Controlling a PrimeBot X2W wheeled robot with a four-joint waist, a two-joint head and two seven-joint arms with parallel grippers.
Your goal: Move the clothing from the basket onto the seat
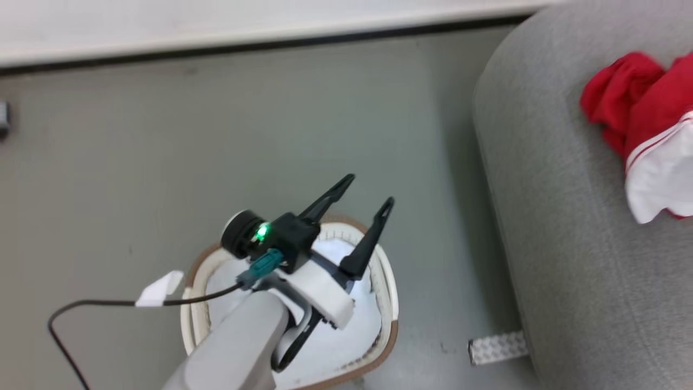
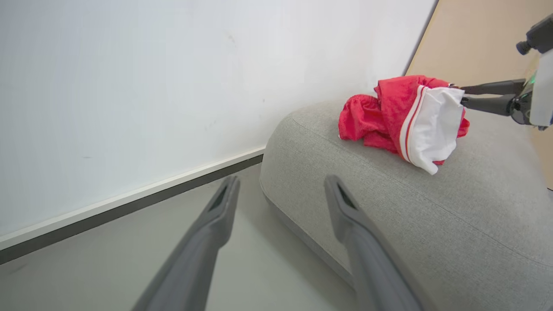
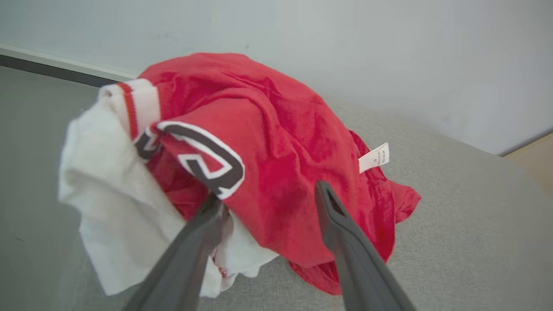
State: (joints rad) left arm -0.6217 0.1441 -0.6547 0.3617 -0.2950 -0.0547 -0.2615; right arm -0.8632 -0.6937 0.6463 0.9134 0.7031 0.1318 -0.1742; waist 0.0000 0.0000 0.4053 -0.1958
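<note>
**Item 1, landmark.** Large light grey fabric-upholstered sofa with rounded edges. It stands on a plain grey floor, with a white wall and a dark skirting strip behind it.

**Item 2.** Clothing: a crumpled heap of bright red soft fabric with white stripe trim and a white panel.
- Place: on top of the sofa, near its rounded end, resting on the upholstery.
- Marks: a small white tag sticks out of the red cloth on the side away from the white panel. A black-and-white printed emblem shows on one fold.

**Item 3.** Right gripper, two long dark fingers.
- Place: over the sofa, right at the heap.
- Jaws: spread wide and clamped on nothing. The red cloth lies across the gap beyond the fingers, and the white panel bunches against the tip of one finger.

**Item 4.** Basket: a cream-white plastic laundry basket with rows of small holes, a brown rim and a pale blue-white lining.
- Place: on the floor off the sofa's rounded end, near it but apart from it.

**Item 5.** Left gripper, two long dark fingers on a pale forearm.
- Place: above the basket, off the sofa's end, with the fingers pointing toward the wall and the sofa's corner.
- Jaws: wide apart, nothing between them.
- Fittings: a green light glows at the wrist. A thin black cable with a white paper label trails away from the sofa.

**Item 6.** Small pale perforated metal plate.
- Place: flat on the floor, just beside the sofa's base.
</note>
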